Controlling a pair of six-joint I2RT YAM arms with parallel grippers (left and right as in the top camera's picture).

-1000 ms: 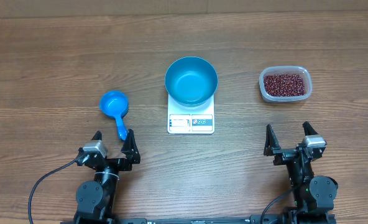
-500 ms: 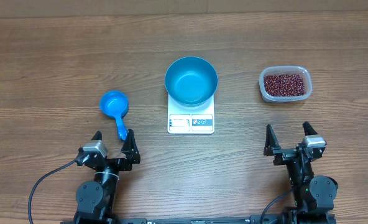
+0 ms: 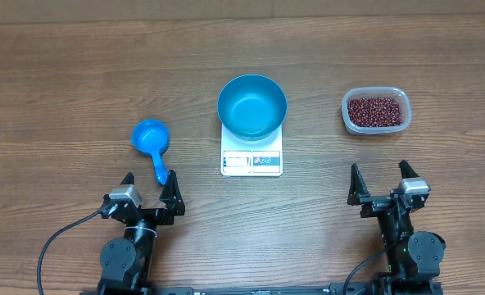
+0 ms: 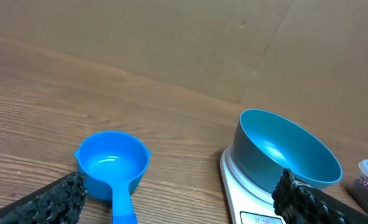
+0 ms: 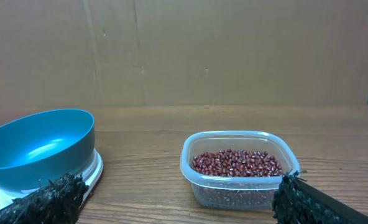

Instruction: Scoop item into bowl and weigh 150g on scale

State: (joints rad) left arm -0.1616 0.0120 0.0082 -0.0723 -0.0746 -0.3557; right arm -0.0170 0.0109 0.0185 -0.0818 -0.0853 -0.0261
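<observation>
Left jaws & right jaws are standing wide open, gripping nothing. Bowl [image 3: 252, 105] is sitting on scale [image 3: 251, 161], ahead & betw. the two. Beans [image 3: 376, 111] are lying in tub [image 3: 344, 106] ahead of right jaws; scoop [image 3: 151, 139] is lying just ahead of left jaws.

I see the blue bowl [image 3: 251, 106] upright and empty on the white scale [image 3: 251, 162] (display edge toward six o'clock). The red-brown beans [image 3: 377, 111] sit heaped in a clear tub [image 3: 376, 91] at the bowl's three o'clock.
</observation>
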